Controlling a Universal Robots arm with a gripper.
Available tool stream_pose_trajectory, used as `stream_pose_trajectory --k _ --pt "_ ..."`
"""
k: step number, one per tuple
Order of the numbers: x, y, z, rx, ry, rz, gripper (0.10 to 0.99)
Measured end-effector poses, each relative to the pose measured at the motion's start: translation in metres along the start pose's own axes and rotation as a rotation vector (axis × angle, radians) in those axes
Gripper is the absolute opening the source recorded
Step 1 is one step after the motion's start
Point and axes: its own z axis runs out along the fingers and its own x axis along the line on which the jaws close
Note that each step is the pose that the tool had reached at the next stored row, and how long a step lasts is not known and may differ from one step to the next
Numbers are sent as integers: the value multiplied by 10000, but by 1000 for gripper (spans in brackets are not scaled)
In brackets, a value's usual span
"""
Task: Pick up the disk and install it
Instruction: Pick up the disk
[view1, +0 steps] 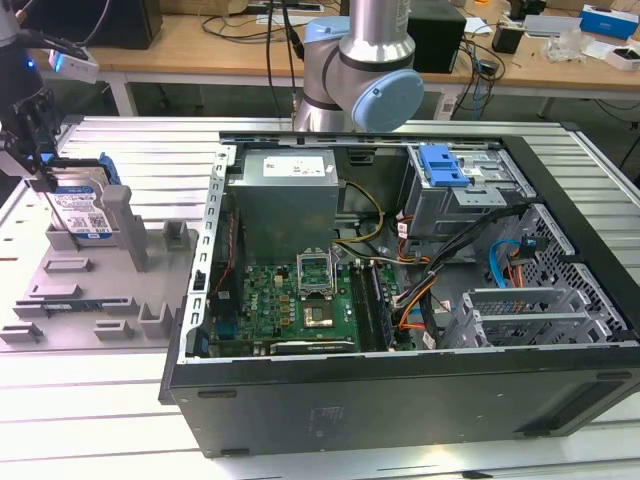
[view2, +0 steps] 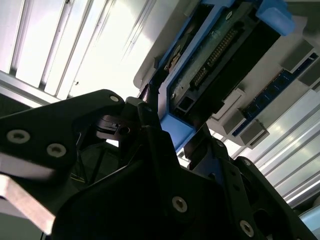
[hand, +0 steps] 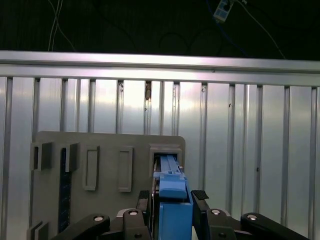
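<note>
The disk (view1: 82, 212) stands on edge in a slot of the grey holder (view1: 95, 300) on the bench (view1: 100, 420), directly beneath and between the jaws, which straddle its blue frame (hand: 175, 210) from above the holder and appear closed on it.

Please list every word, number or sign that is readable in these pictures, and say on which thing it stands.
No text can be read.
Label on the disk: print too small to read.
White sticker on the grey metal box: print too small to read.
</note>
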Motion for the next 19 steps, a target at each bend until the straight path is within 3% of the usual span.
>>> stream_pose_trajectory --k 13,15,16,19 --pt "12 0 9 -1 0 0 455" --pt "13 0 10 -1 1 0 443" --pt "14 0 11 -2 0 0 376" --pt "19 2 15 0 0 0 369"
